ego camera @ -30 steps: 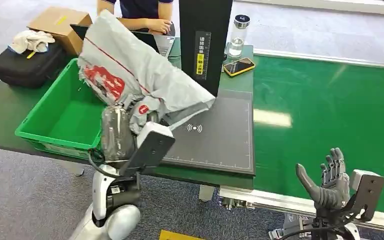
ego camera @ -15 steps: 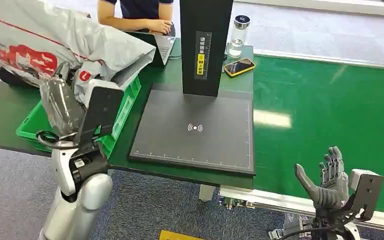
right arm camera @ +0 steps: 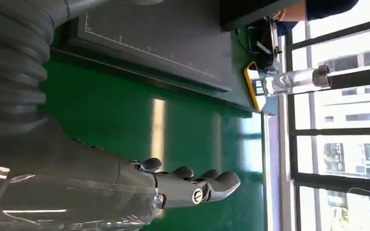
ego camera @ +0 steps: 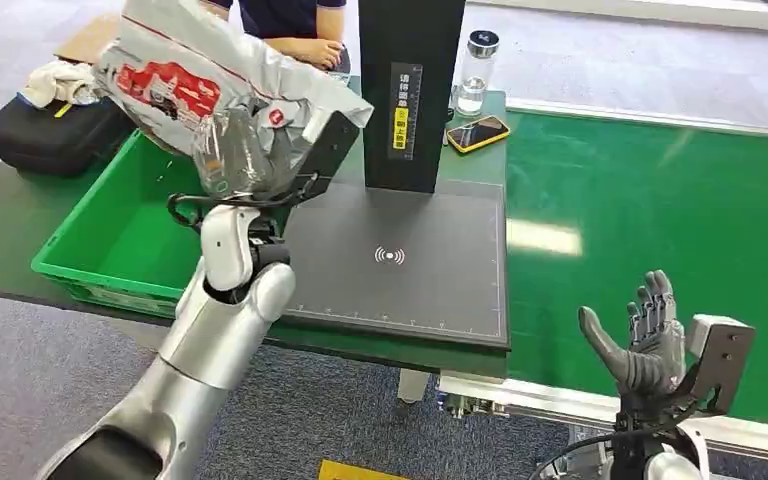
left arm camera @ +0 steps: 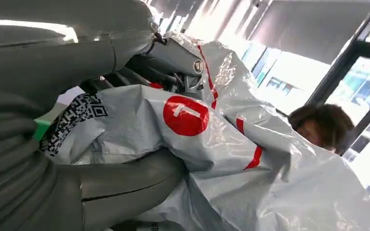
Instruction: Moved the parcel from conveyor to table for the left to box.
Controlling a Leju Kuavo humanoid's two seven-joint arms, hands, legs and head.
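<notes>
The grey parcel (ego camera: 210, 75), a crumpled plastic mailer with red print, is up in the air above the far side of the green crate (ego camera: 110, 235), and the left hand (ego camera: 245, 150) has it gripped from below, fingers wrapped into the plastic. Beside the crate lies the dark scanning mat (ego camera: 400, 260) with its black column (ego camera: 410, 90), a phone (ego camera: 478, 132) and a bottle (ego camera: 475, 70) behind. Over the green conveyor (ego camera: 650, 200), the right hand (ego camera: 645, 345) hangs empty, fingers spread.
</notes>
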